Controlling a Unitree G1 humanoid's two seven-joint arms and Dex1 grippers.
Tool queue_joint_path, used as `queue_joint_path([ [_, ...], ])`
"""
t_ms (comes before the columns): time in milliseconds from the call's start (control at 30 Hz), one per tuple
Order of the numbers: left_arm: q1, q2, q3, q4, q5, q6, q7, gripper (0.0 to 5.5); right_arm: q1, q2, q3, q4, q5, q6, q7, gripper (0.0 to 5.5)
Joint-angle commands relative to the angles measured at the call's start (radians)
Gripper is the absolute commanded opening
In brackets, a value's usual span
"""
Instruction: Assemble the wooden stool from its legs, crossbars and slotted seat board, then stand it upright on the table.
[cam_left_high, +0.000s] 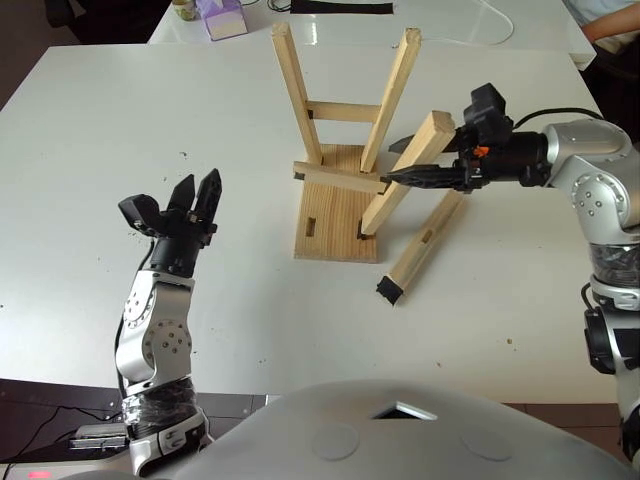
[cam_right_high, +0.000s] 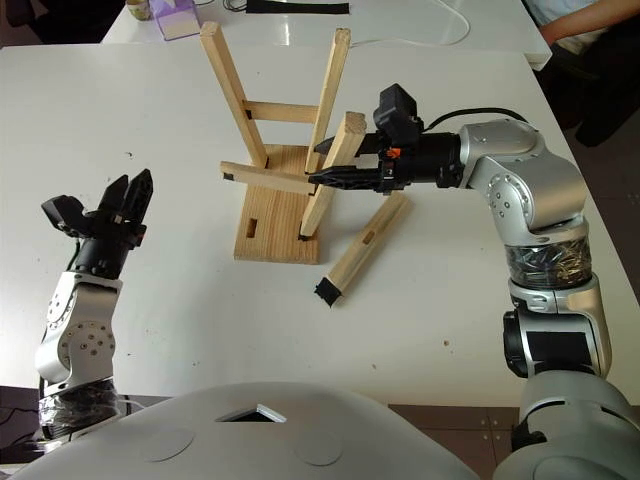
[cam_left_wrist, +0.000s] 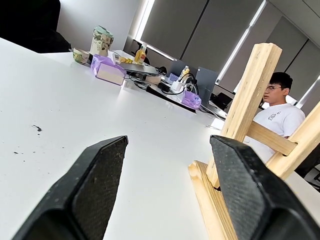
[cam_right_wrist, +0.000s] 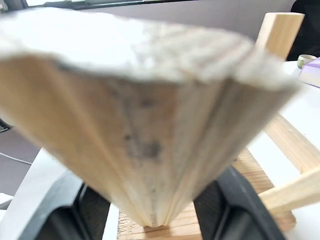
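— Left gripper, head view?
— Black fingers parted and pointing far, forearm upright at near left above the white table, well apart from the woodwork.
— Stool parts?
— Pale square-section timber. Seat board lies flat at centre, slots showing. Two far legs rise tilted from its far end, joined by a crossbar. Right gripper, arm stretched in from the right, pinches a third leg leaning with its foot at the board's right edge. A loose leg, black-capped, lies just right.
— Left wrist view?
— Fingers spread; the board's edge shows between them, farther off.
— Right wrist view?
— Pads flank the third leg's rough end grain.
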Motion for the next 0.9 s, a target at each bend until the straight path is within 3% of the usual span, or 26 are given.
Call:
queue_joint_path([
  [33,0.035,-0.004,-0.032,-0.02,0.034,-0.005,0.003,3.05,-0.021,-0.031,0.035,-0.014,-0.051,-0.01,0.009,2.03],
  [267,0.045,-0.051,-0.139,-0.039,0.072,-0.007,0.01,3.05,0.114,-0.036,0.19,-0.034,-0.193,-0.091,-0.02,2.03],
  [467,0.059,-0.069,-0.182,-0.051,0.084,-0.006,0.017,3.05,0.144,-0.048,0.201,-0.001,-0.218,-0.099,-0.064,2.03],
  [600,0.048,-0.058,-0.166,-0.037,0.076,-0.009,0.019,3.05,0.117,-0.009,0.153,0.001,-0.173,-0.096,-0.101,2.03],
  [633,0.042,-0.053,-0.159,-0.028,0.073,-0.009,0.017,3.05,0.114,0.001,0.116,-0.014,-0.128,-0.09,-0.099,2.4],
  [767,0.055,-0.043,-0.127,0.019,0.075,-0.027,0.001,3.05,0.09,0.021,-0.02,-0.057,0.035,-0.018,-0.091,2.91],
  [900,0.071,-0.029,-0.095,0.06,0.067,-0.04,-0.021,3.05,0.122,-0.013,-0.076,-0.106,0.065,0.016,-0.109,3.46],
])
